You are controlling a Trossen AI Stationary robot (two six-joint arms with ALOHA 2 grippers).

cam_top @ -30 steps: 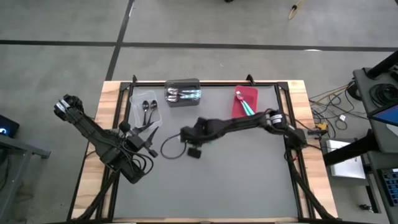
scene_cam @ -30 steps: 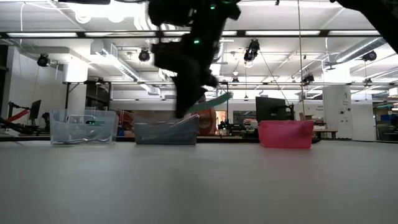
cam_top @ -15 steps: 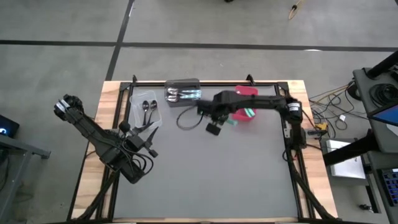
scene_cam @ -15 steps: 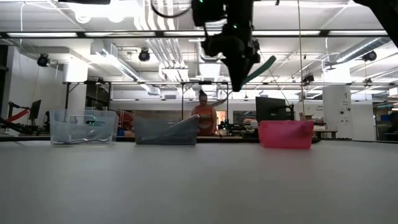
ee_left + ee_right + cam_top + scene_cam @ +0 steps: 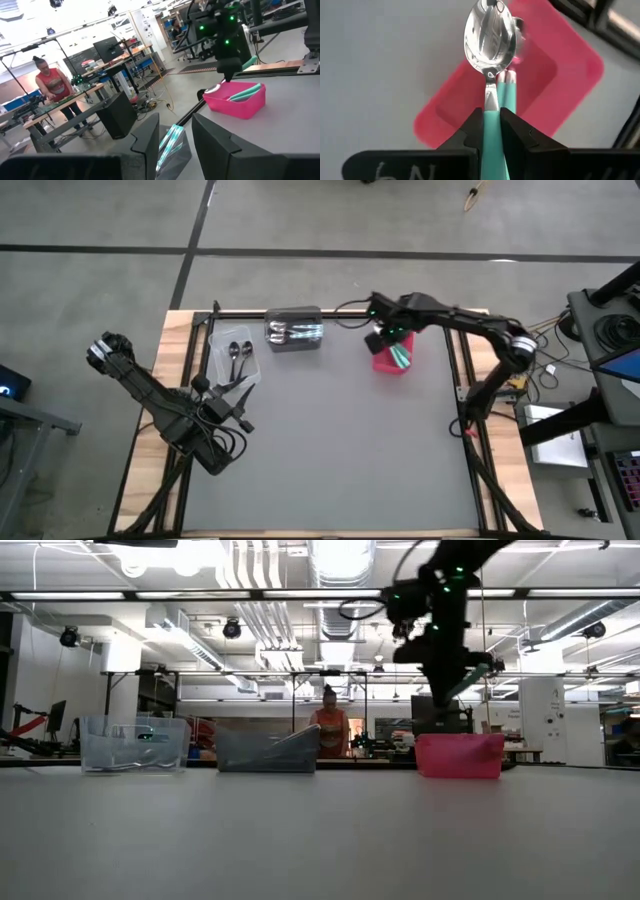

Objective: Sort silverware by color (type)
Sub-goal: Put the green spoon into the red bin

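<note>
The right gripper [image 5: 492, 125] is hanging above the red bin [image 5: 392, 360], clenched on the teal handle of a teal-handled spoon [image 5: 490, 35]. Only the right wrist view is showing that grip plainly: the spoon's silver bowl is pointing away from the gripper, over the bin's open interior, and a second teal handle is lying in the bin just under it. From above, the right gripper [image 5: 388, 332] is sitting over the bin's far end, with teal handles showing inside. The level view is adding height: the right gripper [image 5: 452, 688] is poised clear above the red bin [image 5: 458, 756], not touching it.

To the left of the red bin, the dark grey bin [image 5: 293, 330] is holding silver spoons [image 5: 290, 333], and farther left the clear bin [image 5: 236, 360] is holding what look like silver spoons [image 5: 238, 351], though they are small there.

The left gripper [image 5: 243, 388] is waiting well left of the red bin, beside the clear bin; its wrist view is showing its fingers [image 5: 150, 142] parted on nothing.

A person [image 5: 329, 730] is standing in the room behind the tabletop [image 5: 330, 450].
</note>
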